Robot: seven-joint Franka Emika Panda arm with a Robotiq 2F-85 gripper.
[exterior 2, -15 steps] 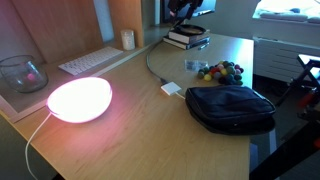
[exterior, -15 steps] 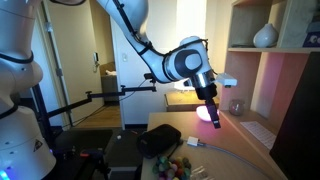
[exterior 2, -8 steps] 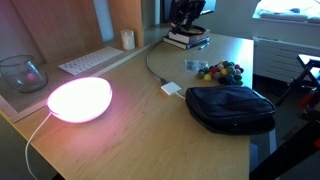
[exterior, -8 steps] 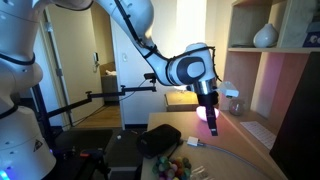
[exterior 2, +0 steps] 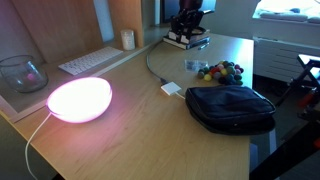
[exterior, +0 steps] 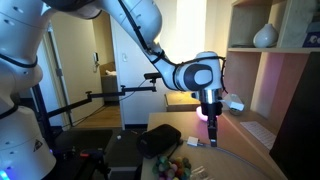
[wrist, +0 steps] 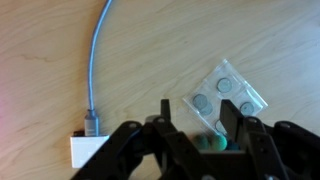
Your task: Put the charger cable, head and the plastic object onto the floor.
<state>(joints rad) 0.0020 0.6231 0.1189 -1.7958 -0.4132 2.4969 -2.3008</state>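
Because the floor (exterior: 100, 112), seen as a light brown surface to the left of the arm in an exterior view, shows none of the task items on it, no part of the task can be judged complete. All three items lie on the table (exterior 2: 130, 130), on its far right part beside the black pouch (exterior 2: 230, 107).

**Pincer.** The pincer (wrist: 197, 125) hangs above the table, pointing down. Its jaws stand partly open with nothing seen gripped between them. In the wrist view, part of the clear packet shows through the gap. A small green patch near the fingertips is part of the pile of coloured balls.

**Item locations.**
1. The charger cable (wrist: 97, 60) runs from the far edge of the wrist view toward the near left, where it plugs into the head.
2. The plastic object (wrist: 230, 88), a clear packet holding round discs, lies flat to the right of the cable and apart from it. Its near edge is hidden behind the pincer.
3. The head (wrist: 85, 152) lies flat at the near left of the wrist view. In an exterior view (exterior 2: 170, 89) it sits just left of the pouch.

**Remaining work (judgement).** Every item has yet to be grasped, carried past the table edge and released on the floor. The pincer is positioned between the head and the plastic object, so which one it will take first cannot be told.
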